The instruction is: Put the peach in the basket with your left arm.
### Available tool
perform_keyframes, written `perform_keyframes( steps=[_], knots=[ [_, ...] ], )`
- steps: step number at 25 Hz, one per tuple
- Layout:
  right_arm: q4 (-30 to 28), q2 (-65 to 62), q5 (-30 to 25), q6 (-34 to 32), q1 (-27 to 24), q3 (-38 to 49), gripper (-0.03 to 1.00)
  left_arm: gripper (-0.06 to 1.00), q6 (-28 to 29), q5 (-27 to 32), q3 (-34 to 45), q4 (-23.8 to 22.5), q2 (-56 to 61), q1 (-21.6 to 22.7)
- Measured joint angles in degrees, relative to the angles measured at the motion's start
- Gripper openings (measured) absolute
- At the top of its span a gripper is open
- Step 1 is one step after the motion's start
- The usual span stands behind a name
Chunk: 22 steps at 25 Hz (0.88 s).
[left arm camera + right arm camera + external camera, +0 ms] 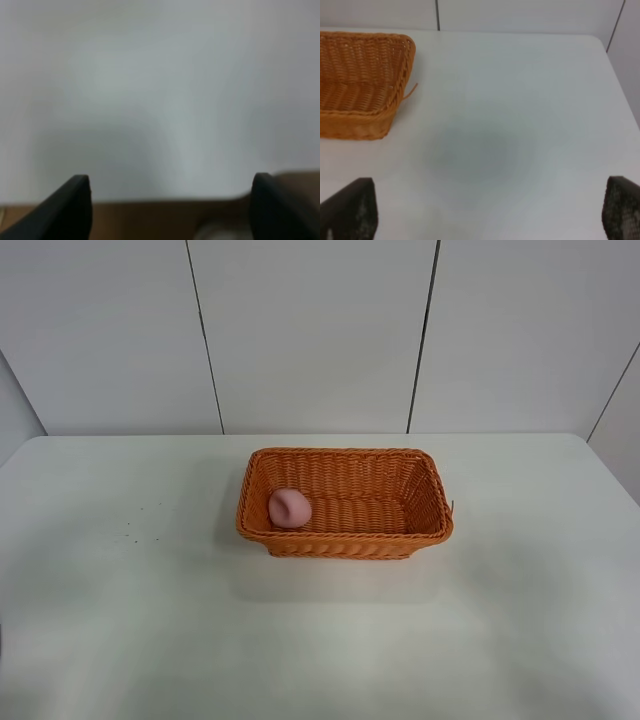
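Hidden and unclear items, as I log them from my station:

- Left gripper [170, 200]: only two dark finger tips enter its own wrist view; that whole view is blurred, and the brown band beyond the white surface I cannot identify.
- Right gripper [490, 210]: just the finger tips show at the frame corners, the rest cut off.
- Basket [365, 80]: cropped by the right wrist frame's edge; interior partly out of sight.
- Peach [289, 508]: underside hidden behind the basket's near wall.
- Table [120, 620]: near edge and corners cut off in the high view.
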State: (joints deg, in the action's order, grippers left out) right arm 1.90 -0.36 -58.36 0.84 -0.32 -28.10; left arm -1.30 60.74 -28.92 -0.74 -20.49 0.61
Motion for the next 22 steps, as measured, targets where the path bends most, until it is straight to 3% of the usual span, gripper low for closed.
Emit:
perform_keyframes(
  steps=[12, 22],
  knots=[
    [0.0, 0.0, 0.0, 0.0, 0.0, 0.0, 0.69, 0.69, 0.0, -0.3, 0.1, 0.4, 19.7, 0.0],
    [0.0, 0.0, 0.0, 0.0, 0.0, 0.0, 0.69, 0.69, 0.0, -0.3, 0.1, 0.7, 20.7, 0.0]
  ],
)
